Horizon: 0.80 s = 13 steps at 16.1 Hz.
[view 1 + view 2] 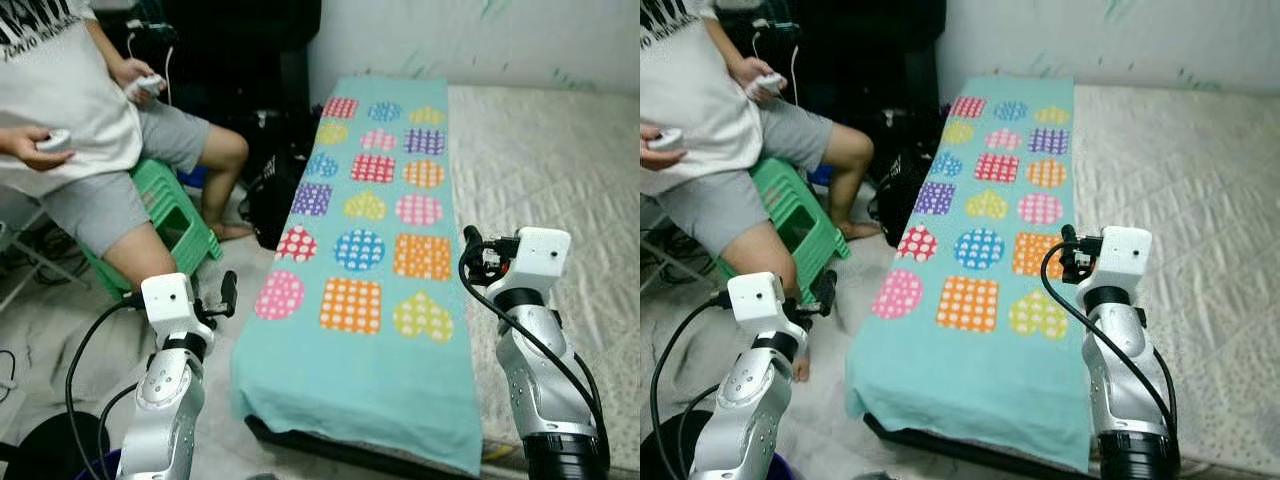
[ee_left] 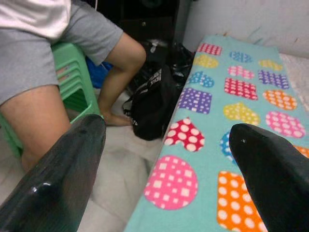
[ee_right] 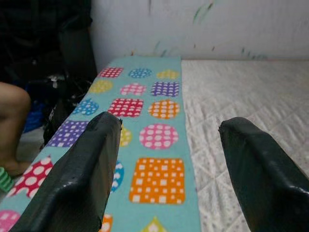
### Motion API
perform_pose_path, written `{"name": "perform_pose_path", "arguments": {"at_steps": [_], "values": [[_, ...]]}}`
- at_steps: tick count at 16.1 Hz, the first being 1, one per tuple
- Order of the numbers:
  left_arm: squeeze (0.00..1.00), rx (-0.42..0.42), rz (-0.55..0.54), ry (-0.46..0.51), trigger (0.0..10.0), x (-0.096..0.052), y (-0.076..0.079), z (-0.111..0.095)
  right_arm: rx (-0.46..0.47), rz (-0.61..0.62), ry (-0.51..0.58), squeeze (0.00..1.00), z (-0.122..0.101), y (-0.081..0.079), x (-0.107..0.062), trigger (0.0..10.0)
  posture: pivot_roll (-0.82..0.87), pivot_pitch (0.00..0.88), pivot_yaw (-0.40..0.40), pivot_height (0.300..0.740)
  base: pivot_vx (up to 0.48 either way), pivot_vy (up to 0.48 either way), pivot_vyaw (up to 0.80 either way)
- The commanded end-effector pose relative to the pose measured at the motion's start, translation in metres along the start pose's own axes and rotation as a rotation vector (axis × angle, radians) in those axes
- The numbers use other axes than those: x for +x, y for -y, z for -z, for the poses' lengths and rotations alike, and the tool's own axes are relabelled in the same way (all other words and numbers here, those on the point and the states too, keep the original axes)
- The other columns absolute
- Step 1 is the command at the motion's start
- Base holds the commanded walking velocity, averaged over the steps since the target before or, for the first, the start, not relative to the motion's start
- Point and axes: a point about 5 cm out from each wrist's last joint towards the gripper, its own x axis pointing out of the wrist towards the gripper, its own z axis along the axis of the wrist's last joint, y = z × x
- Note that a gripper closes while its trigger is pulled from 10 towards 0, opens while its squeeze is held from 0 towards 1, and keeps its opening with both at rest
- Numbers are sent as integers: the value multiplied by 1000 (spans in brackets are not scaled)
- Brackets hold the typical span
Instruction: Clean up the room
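Observation:
A teal blanket (image 1: 370, 385) printed with coloured dotted hearts, circles and squares lies flat along the left edge of a quilted mattress (image 1: 560, 160). My left gripper (image 1: 222, 296) is raised beside the blanket's left edge, over the floor, open and holding nothing; in the left wrist view its fingers (image 2: 63, 179) frame the blanket's pink circle. My right gripper (image 1: 472, 250) hovers at the blanket's right border, above the seam with the mattress, open and holding nothing. Its fingers (image 3: 82, 169) point along the blanket toward the wall.
A person (image 1: 90, 150) sits on a green plastic stool (image 1: 170, 210) at the left, holding controllers, bare legs close to my left arm. A black bag (image 1: 270, 195) lies on the floor between the stool and the mattress. A pale wall (image 1: 480, 40) stands behind.

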Motion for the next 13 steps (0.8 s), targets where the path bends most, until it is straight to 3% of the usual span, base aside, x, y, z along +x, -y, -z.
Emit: {"name": "perform_pose_path", "arguments": {"at_steps": [1, 6, 10, 13], "values": [[0, 13, -16, -16, 10000, -1, -5, 4, 5, 18, -3, 0, 1, 3, 0, 10000, -60, 5, 63, 740, 0, 0, 0], [0, 18, -17, -14, 10000, -1, -7, 4, 3, 20, -4, 0, 3, 3, -2, 10000, -57, 0, 63, 740, 0, 0, 0], [0, 64, -43, -38, 10000, -9, -26, 10, 9, 24, -21, 0, 11, 2, -6, 10000, -54, 0, 72, 740, 0, 0, 0], [0, 51, -84, -74, 10000, -16, -37, 18, -36, -4, -70, 0, 27, 5, -22, 10000, -51, 0, 62, 740, 0, 0, 0]]}}
